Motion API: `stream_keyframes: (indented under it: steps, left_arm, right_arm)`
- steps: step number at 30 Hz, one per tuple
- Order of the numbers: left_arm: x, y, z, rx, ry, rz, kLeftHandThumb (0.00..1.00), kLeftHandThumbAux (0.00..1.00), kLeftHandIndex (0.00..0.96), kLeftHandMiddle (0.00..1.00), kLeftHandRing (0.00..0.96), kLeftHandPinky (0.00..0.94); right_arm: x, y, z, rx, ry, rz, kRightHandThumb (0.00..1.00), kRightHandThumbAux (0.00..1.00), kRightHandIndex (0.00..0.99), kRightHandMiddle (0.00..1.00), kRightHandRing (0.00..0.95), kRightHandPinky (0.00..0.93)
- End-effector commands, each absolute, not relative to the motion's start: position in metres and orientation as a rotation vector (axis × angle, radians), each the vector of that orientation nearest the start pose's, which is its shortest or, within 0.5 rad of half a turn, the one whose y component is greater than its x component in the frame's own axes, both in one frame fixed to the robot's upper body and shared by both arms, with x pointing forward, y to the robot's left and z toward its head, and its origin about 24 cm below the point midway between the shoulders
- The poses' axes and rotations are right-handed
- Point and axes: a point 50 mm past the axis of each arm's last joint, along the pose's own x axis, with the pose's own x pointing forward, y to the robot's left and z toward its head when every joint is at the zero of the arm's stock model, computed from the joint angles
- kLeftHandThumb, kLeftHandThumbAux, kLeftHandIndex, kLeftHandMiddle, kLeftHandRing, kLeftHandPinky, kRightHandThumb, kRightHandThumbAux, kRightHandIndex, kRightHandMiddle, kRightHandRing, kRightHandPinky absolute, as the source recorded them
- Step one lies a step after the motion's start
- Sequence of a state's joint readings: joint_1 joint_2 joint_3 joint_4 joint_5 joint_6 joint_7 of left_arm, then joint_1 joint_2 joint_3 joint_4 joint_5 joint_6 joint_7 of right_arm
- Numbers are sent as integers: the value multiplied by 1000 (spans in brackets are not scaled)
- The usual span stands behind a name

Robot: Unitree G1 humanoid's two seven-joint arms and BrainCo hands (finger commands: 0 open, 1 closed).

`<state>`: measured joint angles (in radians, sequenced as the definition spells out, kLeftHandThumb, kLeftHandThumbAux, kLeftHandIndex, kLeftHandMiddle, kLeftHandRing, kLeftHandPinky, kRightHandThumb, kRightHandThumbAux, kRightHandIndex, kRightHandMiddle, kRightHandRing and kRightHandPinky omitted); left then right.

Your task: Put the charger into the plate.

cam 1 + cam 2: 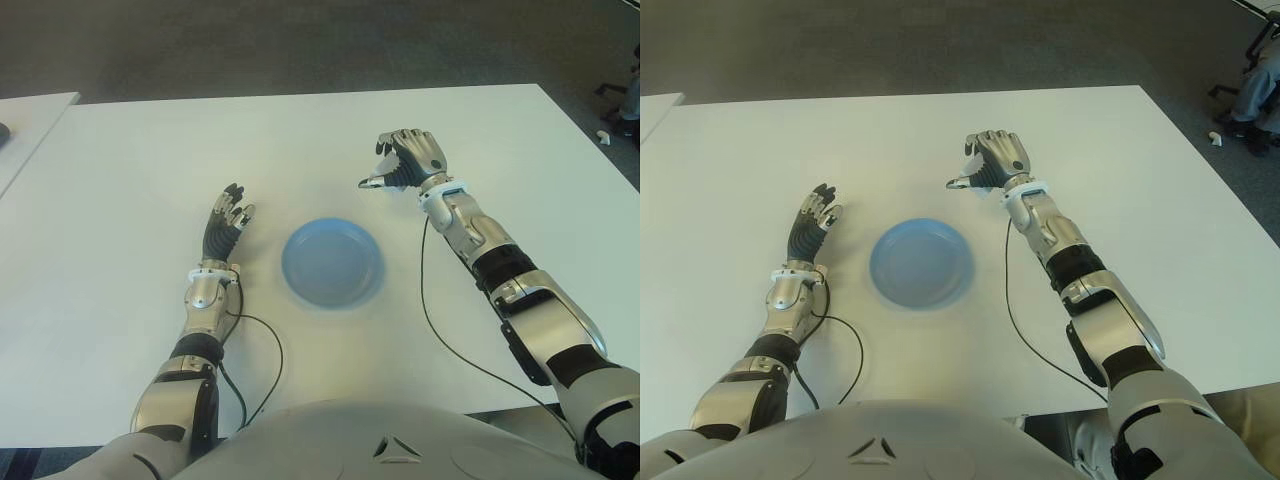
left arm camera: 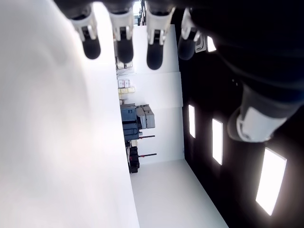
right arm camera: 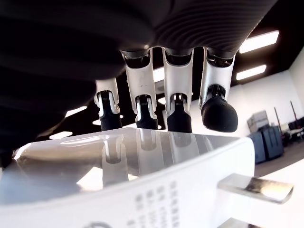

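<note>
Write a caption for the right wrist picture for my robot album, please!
The right hand curls its fingers over a white charger, metal prongs poking out.

A glossy white plastic charger (image 3: 142, 185) with grey print fills the bottom of the picture. Its shiny metal prongs (image 3: 256, 187) stick out at the lower right. The right hand's (image 3: 142, 57) black-tipped silver fingers (image 3: 218, 111) curl down over the charger from the top.

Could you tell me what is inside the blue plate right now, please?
Nothing: the blue plate shows only its bare surface. The white charger is under the right hand, whose fingers curl over it, beyond the plate; the table beneath is hidden.
</note>
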<state>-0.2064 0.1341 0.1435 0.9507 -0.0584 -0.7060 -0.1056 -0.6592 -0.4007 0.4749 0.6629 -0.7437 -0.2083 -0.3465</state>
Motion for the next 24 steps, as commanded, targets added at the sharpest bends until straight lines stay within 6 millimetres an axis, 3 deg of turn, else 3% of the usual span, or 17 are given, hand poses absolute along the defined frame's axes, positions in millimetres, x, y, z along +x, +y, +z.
stream_keyframes:
  steps: [1, 14, 24]
  left_arm:
    - [156, 183, -124, -32, 535, 40, 61, 535, 98, 121, 83, 57]
    - [158, 181, -125, -38, 545, 49, 82, 509, 95, 124, 85, 68]
    - [158, 181, -126, -40, 560, 61, 86, 498, 98, 131, 103, 104]
  right_arm:
    - [344, -114, 78, -1258, -415, 250, 752, 705, 442, 866, 859, 826]
    - [316, -75, 56, -1168, -381, 382, 749, 706, 441, 864, 857, 855]
    - [298, -52, 49, -1109, -388, 470, 748, 705, 441, 861, 856, 866]
